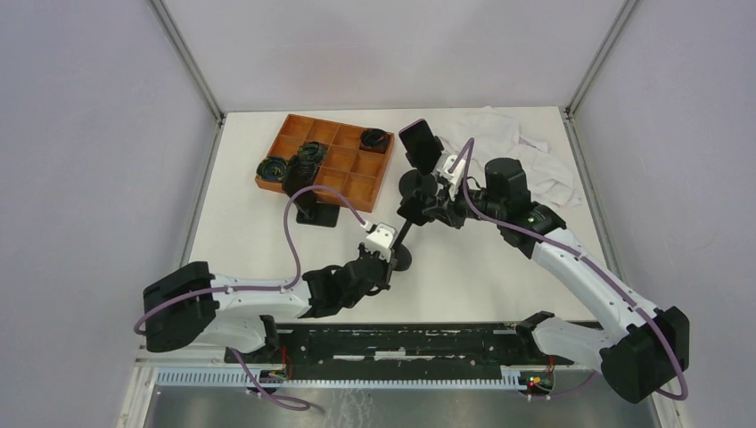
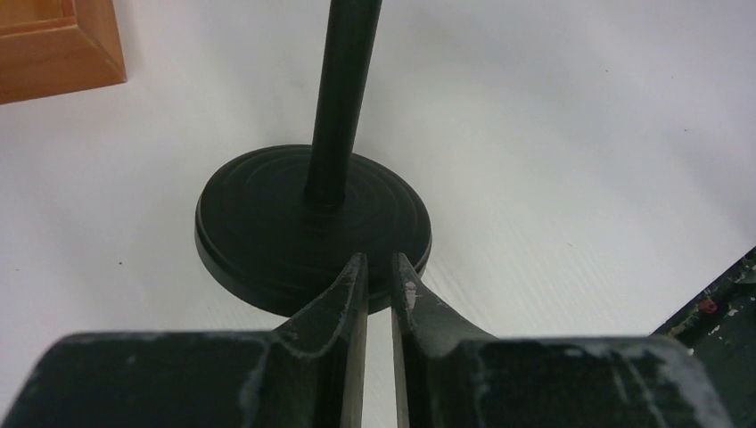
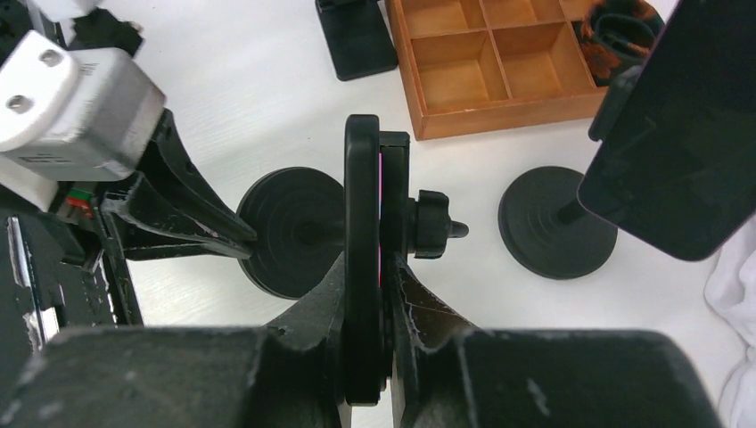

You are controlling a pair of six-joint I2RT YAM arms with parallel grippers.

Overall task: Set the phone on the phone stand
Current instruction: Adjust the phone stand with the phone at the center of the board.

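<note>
A black phone stand has its round base on the white table, with a thin pole rising from it. My right gripper is shut on the stand's flat round head, seen edge-on with a knob behind it. My left gripper has its jaws almost together, tips over the base's near rim and nothing between them. The dark phone sits tilted atop a second stand, whose base is just beyond.
A wooden compartment tray with dark rolls lies at the back left. A small black block stands in front of it. A crumpled white cloth lies at the back right.
</note>
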